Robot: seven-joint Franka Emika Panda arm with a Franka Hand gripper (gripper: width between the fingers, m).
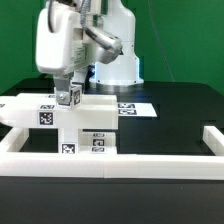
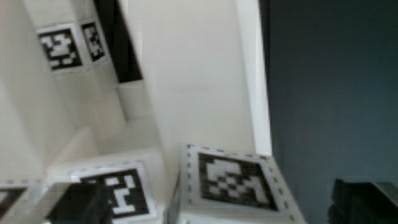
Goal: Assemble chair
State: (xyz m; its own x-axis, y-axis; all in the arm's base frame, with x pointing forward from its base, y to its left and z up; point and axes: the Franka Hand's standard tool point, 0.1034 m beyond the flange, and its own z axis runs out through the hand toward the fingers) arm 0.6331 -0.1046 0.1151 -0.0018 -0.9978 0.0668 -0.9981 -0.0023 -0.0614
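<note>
White chair (image 1: 85,125) parts sit just under the jaws.

the gripper (image 1: 69,96) sits low against the chair (image 1: 85,125), and from the exterior view i can't make out how its jaws stand. the arm's upper part is cut off at the frame edge. the wrist view is a bit blurred, its tags (image 2: 233,181) readable but some cropped.

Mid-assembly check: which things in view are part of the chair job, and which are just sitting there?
Job:
- chair parts, white tagged blocks grouped at the front rail
- gripper, just above them

Not the job:
- marker board, flat behind the parts
- border rails, untagged
- table
</note>
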